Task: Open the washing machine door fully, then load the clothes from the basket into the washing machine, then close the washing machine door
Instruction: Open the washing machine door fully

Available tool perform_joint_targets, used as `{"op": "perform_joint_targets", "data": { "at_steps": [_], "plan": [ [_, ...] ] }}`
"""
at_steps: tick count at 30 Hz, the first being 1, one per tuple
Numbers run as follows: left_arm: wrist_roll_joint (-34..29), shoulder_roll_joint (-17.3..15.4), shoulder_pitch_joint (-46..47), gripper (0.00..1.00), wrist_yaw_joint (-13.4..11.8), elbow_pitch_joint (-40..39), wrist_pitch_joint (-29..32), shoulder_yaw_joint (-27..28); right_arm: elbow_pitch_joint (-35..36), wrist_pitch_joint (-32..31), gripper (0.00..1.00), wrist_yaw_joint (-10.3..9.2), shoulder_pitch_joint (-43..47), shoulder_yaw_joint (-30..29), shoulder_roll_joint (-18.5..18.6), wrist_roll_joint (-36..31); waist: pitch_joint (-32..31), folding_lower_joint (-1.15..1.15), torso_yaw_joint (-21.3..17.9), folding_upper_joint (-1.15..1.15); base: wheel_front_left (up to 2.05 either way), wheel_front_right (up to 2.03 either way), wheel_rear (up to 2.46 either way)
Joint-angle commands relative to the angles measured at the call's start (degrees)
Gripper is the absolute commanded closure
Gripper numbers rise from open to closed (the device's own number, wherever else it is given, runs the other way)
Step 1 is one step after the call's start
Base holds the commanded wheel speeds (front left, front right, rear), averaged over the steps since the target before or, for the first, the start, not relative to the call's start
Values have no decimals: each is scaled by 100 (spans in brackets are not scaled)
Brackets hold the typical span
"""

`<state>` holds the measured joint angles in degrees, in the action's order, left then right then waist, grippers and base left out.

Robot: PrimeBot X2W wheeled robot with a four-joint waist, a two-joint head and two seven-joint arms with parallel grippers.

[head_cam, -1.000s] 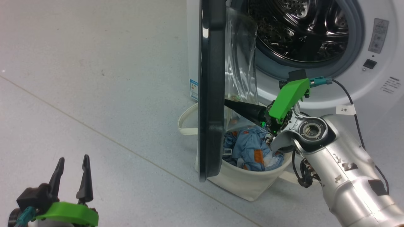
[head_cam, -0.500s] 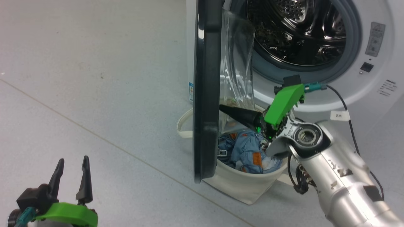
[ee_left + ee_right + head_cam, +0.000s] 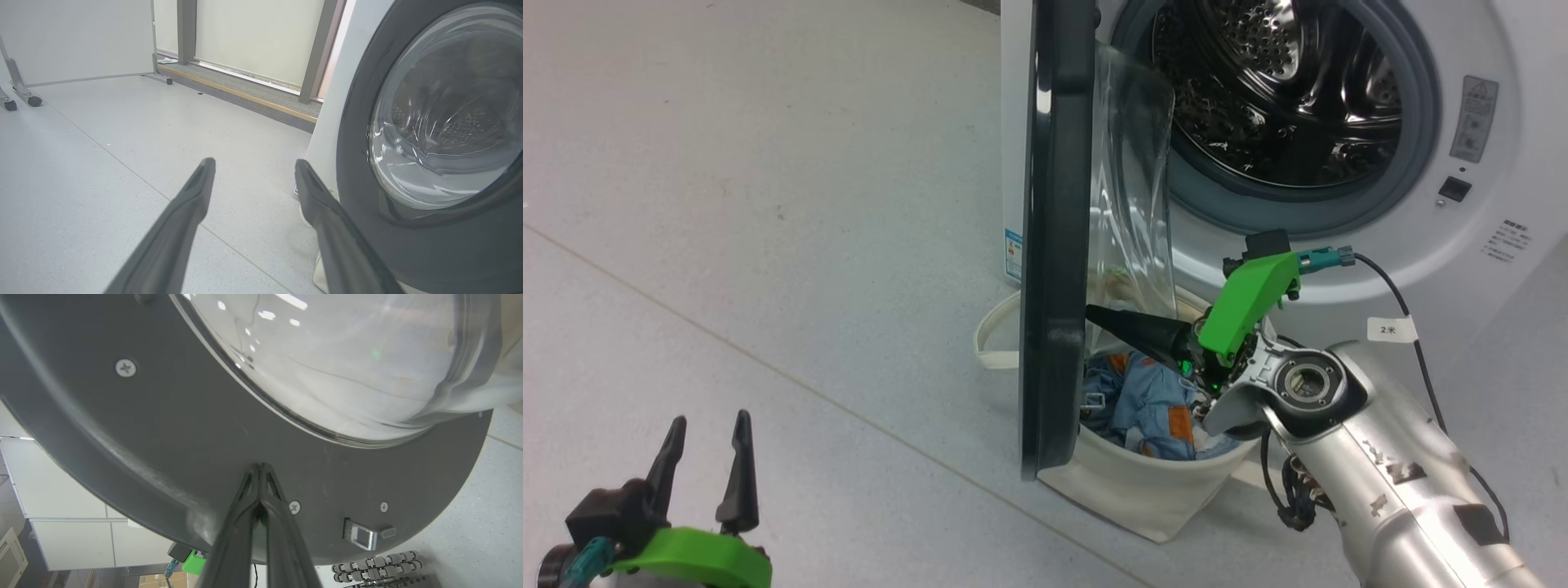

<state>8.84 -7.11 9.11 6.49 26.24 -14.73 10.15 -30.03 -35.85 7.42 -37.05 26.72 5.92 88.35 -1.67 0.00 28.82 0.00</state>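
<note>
The washing machine door [image 3: 1054,245] is seen edge-on in the head view, swung out from the washing machine [image 3: 1339,261] so that it stands roughly square to the white front. The grey-rimmed opening is uncovered and the perforated steel drum [image 3: 1274,98] is exposed. The clear glass bowl [image 3: 1131,180] bulges from the door's inner face toward the machine.

The right gripper [image 3: 1094,314] is reached across in front of the machine, above the basket [image 3: 1143,490]. Its two dark fingers are pressed together with nothing between them. In the right wrist view the joined tips of the right gripper [image 3: 258,467] are set against the dark inner face of the door [image 3: 163,437], just below the rim of the glass bowl [image 3: 347,355] and near a small metal catch [image 3: 361,535].

The basket is placed on the floor [image 3: 768,245] just before the machine, below the opening, with its left side hidden behind the door's lower edge. The clothes [image 3: 1143,400] are piled inside the basket, under the right gripper's wrist.

The left gripper [image 3: 710,420] is held low at the lower left, over bare floor, well apart from the door; its fingers are spread wide and nothing is held. In the left wrist view the spread left gripper [image 3: 254,163] is pointed past the door's glossy outer face [image 3: 429,253].
</note>
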Motion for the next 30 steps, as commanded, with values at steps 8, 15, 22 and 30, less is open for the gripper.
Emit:
{"op": "perform_joint_targets", "data": {
  "at_steps": [8, 15, 22, 30],
  "plan": [
    [54, -204, 50, 0, -34, -130, -27, 142, 301, 478, 0, 7, 112, -159, 70, -126, -115, 0, -55, 0, 0, 0, 0],
    [104, -233, 10, 0, -47, -128, -27, 125, 980, 1045, 0, 7, 466, -365, 400, -402, -75, 0, -279, 0, 0, 0, 0],
    [161, -221, 38, 0, -83, -202, -27, 119, 1867, 2155, 0, 7, 914, -560, 986, -1306, 49, 0, -465, 0, 0, 0, 0],
    [193, -202, 29, 0, -143, -301, -27, 124, 2374, 3527, 0, 7, 1603, -508, 1751, -3074, 122, 0, -568, 0, 0, 0, 0]
  ]
}}
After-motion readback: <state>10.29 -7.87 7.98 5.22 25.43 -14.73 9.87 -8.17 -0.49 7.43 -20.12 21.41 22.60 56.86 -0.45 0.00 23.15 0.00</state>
